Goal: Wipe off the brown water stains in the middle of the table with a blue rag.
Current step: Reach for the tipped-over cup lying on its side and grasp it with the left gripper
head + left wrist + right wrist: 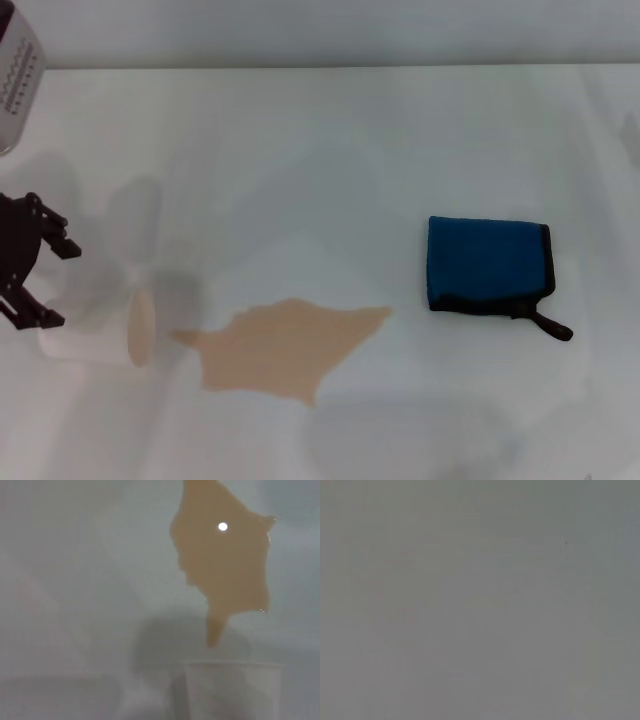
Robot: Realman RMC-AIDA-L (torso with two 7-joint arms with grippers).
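The brown water stains (285, 345) form one tan puddle with a pointed outline on the white table (320, 150), at the front middle. The same puddle (225, 565) shows in the left wrist view, a bright spot of light reflected in it. To the puddle's right, apart from it, lies the folded blue rag (487, 265) with its black edging and loop tab. At the far left my left gripper (58, 283) stands open, just behind a tipped paper cup, holding nothing. My right gripper is out of view; its wrist view shows only a plain grey surface.
A white paper cup (95, 338) lies on its side at the puddle's left tip, its mouth facing the stain; it also shows in the left wrist view as the cup (232, 690). Part of my grey-white left arm shows at the far left corner.
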